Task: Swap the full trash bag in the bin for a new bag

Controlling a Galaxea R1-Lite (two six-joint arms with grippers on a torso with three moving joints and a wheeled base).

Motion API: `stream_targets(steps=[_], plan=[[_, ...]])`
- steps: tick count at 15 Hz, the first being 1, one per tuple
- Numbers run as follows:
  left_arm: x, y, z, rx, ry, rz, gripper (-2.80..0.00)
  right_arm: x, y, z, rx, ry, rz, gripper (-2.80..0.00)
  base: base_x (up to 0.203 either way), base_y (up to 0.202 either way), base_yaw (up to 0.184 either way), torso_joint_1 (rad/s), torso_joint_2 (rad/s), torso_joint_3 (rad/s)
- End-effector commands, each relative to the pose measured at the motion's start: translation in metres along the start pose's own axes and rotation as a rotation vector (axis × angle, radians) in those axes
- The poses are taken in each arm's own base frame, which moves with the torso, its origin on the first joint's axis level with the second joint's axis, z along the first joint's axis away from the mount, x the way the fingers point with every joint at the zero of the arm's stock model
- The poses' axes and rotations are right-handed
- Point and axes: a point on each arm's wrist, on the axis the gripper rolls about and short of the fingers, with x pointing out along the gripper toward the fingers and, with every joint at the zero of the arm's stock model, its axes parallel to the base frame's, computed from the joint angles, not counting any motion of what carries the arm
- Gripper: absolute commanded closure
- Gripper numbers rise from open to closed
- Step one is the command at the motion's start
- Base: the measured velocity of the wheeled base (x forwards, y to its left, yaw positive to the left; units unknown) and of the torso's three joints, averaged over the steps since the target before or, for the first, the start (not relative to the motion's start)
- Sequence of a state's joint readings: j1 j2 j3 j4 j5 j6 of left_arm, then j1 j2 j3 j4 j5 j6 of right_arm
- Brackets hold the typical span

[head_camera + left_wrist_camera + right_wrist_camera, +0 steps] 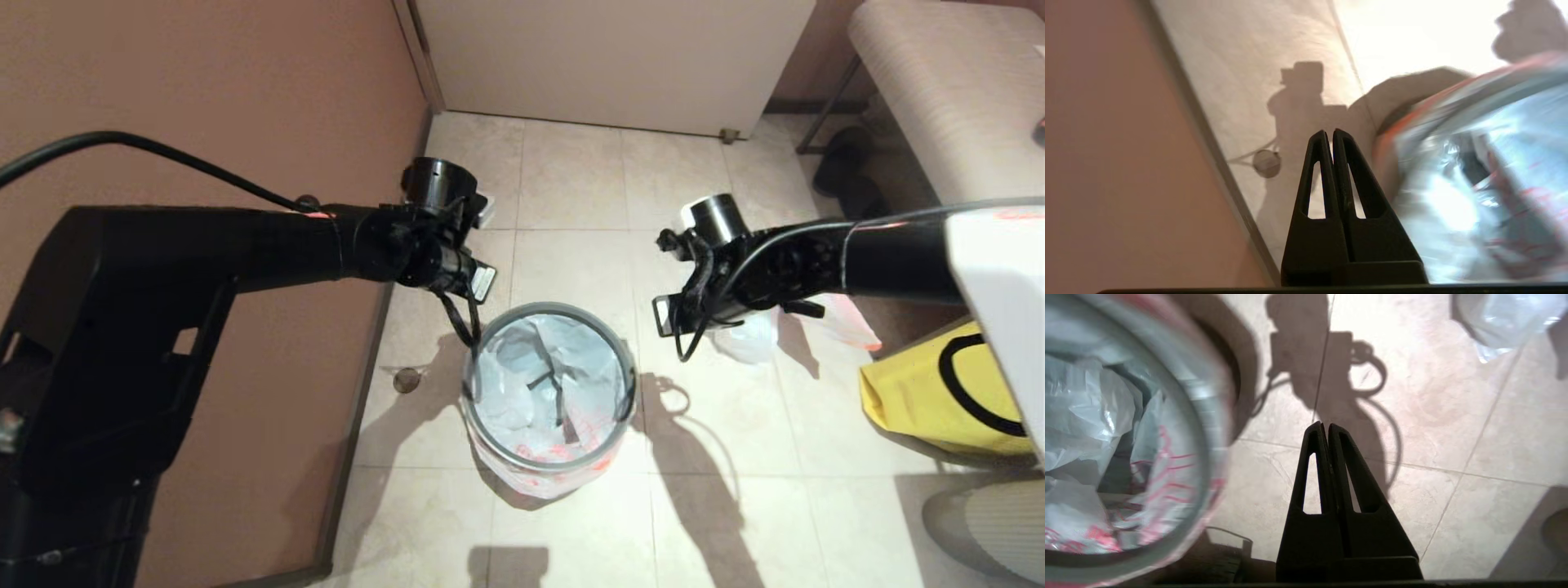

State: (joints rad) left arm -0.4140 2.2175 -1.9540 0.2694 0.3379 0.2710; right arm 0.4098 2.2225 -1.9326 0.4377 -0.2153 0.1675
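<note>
On the pale tiled floor (718, 457), close to the brown wall (204, 82), stands the small round plastic bin with its grey ring rim (549, 390). It is lined with the thin translucent white plastic bag with orange-red print (531, 384), whose edge is folded out over the rim and hangs down the outside; the lining is crumpled inside, with dark strips lying in it. Behind the bin and to its right, partly hidden by the right arm, the other thin white plastic bag with pink-red handles (755, 339) lies on the floor, well apart from the bin.

Above the bin's left rim hangs the left hand (1329, 132), its black fingers pressed together and holding nothing; the left wrist view shows the blurred bin just beside them. The right hand (1325, 426) hangs to the right of the bin over bare tile, its fingers likewise closed flat against each other and empty.

A small round floor drain (406, 380) sits near the wall. Farther right is a big yellow bag with black handles (947, 392), and beyond it a beige upholstered seat (947, 90). A white door (612, 57) closes off the far side.
</note>
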Motion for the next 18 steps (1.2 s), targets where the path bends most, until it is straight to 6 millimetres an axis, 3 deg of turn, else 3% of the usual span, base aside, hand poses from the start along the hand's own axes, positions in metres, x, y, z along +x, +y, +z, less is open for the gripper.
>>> stream_targets(steps=[1,3,5,7,12,18], plan=[[-0.039,0.015,0.020,-0.074,-0.083,0.022,0.00,-0.056,-0.018,0.025,0.080,-0.113,-0.009,0.00,0.000,0.000,0.000,0.000,0.00,0.000],[-0.069,0.025,0.032,-0.158,-0.139,0.022,0.00,-0.106,-0.026,0.034,0.129,-0.164,-0.001,0.00,0.000,0.000,0.000,0.000,0.00,0.000],[-0.092,0.031,0.032,-0.150,-0.106,0.004,0.00,-0.145,-0.032,0.031,0.142,-0.154,-0.002,0.00,0.000,0.000,0.000,0.000,0.00,0.000],[-0.121,0.033,0.030,-0.149,-0.066,-0.058,0.00,-0.175,-0.042,0.028,0.172,-0.159,-0.029,0.00,0.000,0.000,0.000,0.000,0.00,0.000],[-0.147,0.038,0.012,-0.218,0.009,-0.025,0.00,-0.216,-0.054,0.015,0.285,-0.124,-0.072,0.00,0.000,0.000,0.000,0.000,0.00,0.000],[-0.241,0.075,-0.012,-0.368,-0.100,0.020,0.00,-0.275,-0.077,-0.020,0.314,-0.144,-0.139,0.00,0.000,0.000,0.000,0.000,0.00,0.000]])
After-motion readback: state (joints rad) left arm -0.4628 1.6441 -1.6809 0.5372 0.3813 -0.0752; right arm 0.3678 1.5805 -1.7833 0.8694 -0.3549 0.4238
